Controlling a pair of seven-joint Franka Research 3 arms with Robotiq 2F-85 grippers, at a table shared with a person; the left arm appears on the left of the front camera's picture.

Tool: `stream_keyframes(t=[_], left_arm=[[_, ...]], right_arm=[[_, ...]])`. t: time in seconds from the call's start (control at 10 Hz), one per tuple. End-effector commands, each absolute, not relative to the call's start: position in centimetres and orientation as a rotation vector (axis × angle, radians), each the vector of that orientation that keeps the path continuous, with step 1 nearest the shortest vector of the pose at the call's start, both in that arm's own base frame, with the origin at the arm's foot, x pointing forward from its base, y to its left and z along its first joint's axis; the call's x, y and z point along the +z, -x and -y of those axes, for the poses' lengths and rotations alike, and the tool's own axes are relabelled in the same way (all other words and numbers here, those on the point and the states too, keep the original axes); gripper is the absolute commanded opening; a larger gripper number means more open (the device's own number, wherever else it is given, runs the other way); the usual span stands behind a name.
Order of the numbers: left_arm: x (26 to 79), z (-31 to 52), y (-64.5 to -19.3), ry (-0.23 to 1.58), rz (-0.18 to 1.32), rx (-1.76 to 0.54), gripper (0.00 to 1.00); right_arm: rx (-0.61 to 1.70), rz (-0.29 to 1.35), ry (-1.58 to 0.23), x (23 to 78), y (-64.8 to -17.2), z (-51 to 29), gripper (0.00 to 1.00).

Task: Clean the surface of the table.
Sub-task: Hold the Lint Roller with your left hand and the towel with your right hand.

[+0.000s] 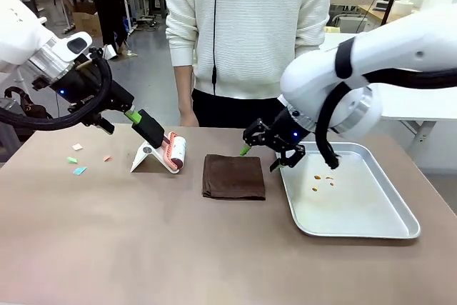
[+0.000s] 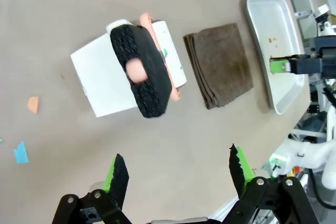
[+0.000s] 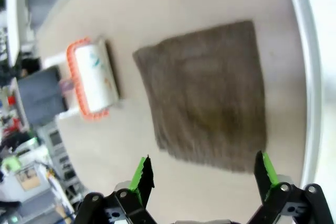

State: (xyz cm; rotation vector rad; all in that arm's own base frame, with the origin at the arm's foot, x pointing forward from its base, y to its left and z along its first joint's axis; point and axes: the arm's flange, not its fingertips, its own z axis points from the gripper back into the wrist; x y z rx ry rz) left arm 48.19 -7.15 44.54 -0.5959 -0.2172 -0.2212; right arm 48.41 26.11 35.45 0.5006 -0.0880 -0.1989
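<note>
Front view: the brownish desk [image 1: 107,248] fills the lower frame. At lower right, a metal tray [image 1: 357,234] holds brown crumbs [image 1: 323,180].

Left wrist view: left tool [image 2: 176,156], jaws apart, bottom centre. The lint roller [image 2: 144,72] has unreadable green print.

Right wrist view: right tool [image 3: 202,158], jaws apart, bottom edge. A brown cloth [image 3: 210,93] lies mid-frame.

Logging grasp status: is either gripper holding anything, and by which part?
Nothing is held: left gripper hangs open short of the lint roller, right gripper open above the brown cloth.

Front camera faces 12 o'clock across the table [image 1: 107,248]. Both wrist cameras look down from close range, sharing the brown cloth [image 2: 218,65].
</note>
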Motion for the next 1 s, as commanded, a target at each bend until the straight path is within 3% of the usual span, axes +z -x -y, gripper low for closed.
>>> stream_keyframes(t=[0.0,0.9], left_arm=[[44.6,7.1,-49.9,0.661,0.225,-0.158,1.0],[40.6,8.6,-54.3,0.692,0.152,-0.162,1.0]], right_arm=[[-0.29,0.096,-0.409,35.5,-51.0,-28.7,1.0],[-0.234,0.021,-0.114,31.8,-53.3,-32.7,1.0]])
